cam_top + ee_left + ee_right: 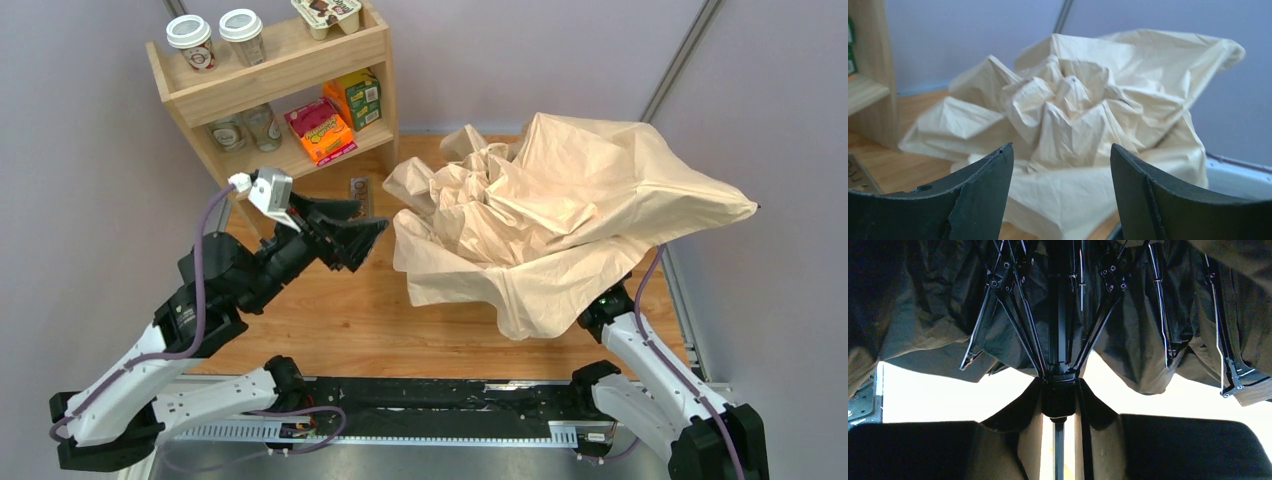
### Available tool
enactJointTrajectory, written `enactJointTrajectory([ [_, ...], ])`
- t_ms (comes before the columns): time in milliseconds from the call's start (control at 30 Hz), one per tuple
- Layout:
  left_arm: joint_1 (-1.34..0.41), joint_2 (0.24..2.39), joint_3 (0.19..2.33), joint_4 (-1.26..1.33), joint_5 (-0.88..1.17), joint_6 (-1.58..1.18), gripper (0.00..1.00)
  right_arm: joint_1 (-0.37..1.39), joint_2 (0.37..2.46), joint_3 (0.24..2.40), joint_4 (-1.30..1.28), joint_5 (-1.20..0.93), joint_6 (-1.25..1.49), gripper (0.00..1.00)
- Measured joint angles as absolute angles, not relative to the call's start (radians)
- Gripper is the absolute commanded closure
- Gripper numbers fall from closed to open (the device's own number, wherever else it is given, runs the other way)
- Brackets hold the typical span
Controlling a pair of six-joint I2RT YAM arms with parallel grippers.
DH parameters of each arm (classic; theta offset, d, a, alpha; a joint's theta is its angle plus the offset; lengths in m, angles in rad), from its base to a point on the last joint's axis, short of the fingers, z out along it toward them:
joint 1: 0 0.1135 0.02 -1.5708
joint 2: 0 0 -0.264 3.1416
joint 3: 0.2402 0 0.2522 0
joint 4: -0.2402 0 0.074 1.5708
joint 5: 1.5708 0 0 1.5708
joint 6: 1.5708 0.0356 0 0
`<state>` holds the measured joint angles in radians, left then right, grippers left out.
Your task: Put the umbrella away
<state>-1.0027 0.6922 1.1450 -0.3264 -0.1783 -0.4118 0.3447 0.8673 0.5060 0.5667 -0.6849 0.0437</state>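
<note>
The umbrella (560, 210) is half collapsed, its pale beige canopy crumpled and raised above the right side of the wooden table (340, 320). My right gripper (1060, 390) is under the canopy, shut on the umbrella's black runner and thin shaft, with the black ribs (1013, 305) fanning out above it. In the top view the canopy hides that gripper and only the right arm (625, 335) shows. My left gripper (365, 225) hangs open just left of the canopy, touching nothing. In its wrist view the creased fabric (1073, 110) lies beyond the spread fingers (983, 190). The handle is hidden.
A wooden shelf unit (270, 75) stands at the back left with two lidded cups (190, 40) on top, glass jars (245, 130) and coloured boxes (325, 130) on its shelf. A small card (360, 190) lies on the table by the shelf. Grey walls close in on both sides.
</note>
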Motion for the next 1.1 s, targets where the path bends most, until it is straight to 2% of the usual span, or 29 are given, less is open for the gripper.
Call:
enactJointTrajectory([
  [133,-0.96,0.814,1.231,-0.273,-0.23,-0.389,0.21,0.345,0.853,0.492,0.595,-0.711,0.017,1.0],
  [300,-0.902,0.997,1.301,-0.188,-0.01,-0.362,0.21,0.345,0.797,0.493,0.595,-0.748,-0.005,1.0],
  [433,-0.881,1.05,1.281,-0.151,0.15,-0.361,0.2,0.345,0.775,0.493,0.604,-0.775,-0.005,1.0],
  [600,-0.836,1.016,1.212,-0.058,0.248,-0.407,0.34,0.345,0.775,0.493,0.596,-0.791,-0.005,1.0],
  [767,-0.792,1.056,1.223,0.027,0.336,-0.465,0.39,0.345,0.779,0.493,0.596,-0.796,-0.001,1.0],
  [833,-0.789,1.086,1.228,0.043,0.356,-0.477,0.46,0.345,0.781,0.493,0.596,-0.796,-0.001,1.0],
  [867,-0.787,1.1,1.228,0.045,0.366,-0.486,0.46,0.345,0.782,0.493,0.595,-0.796,0.0,1.0],
  [933,-0.783,1.119,1.227,0.044,0.381,-0.496,0.46,0.345,0.784,0.493,0.596,-0.794,0.005,1.0],
  [1100,-0.78,1.044,1.15,0.054,0.34,-0.486,0.22,0.345,0.79,0.493,0.607,-0.772,0.054,1.0],
])
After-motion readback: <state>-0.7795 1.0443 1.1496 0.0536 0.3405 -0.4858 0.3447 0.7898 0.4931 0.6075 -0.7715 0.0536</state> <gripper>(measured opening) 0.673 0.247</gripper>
